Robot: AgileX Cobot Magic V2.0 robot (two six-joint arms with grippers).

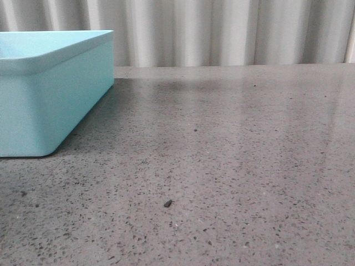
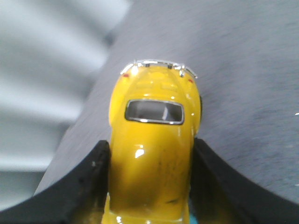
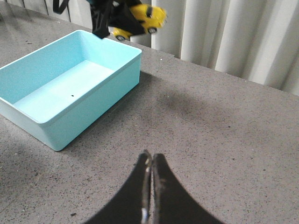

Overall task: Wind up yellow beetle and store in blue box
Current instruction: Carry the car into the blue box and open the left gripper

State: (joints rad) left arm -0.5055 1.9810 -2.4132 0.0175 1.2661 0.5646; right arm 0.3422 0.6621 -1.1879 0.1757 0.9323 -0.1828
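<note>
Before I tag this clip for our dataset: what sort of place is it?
Probably a lab or test bench, not a home: a speckled grey stone-like table backed by pale pleated curtains, nearly bare but for a box, with the beetle held above it in the left end effector.

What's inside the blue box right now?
Nothing but a tiny dark speck on the floor of the box. The beetle is not in it, held above the far rim by the left gripper. No part of the floor is covered.

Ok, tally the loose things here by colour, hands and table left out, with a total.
Yellow: 1, the beetle, clamped in the left hand.
Blue: 1, the box.
Dark: 1, a tiny speck on the table.
Total: 3.
</note>
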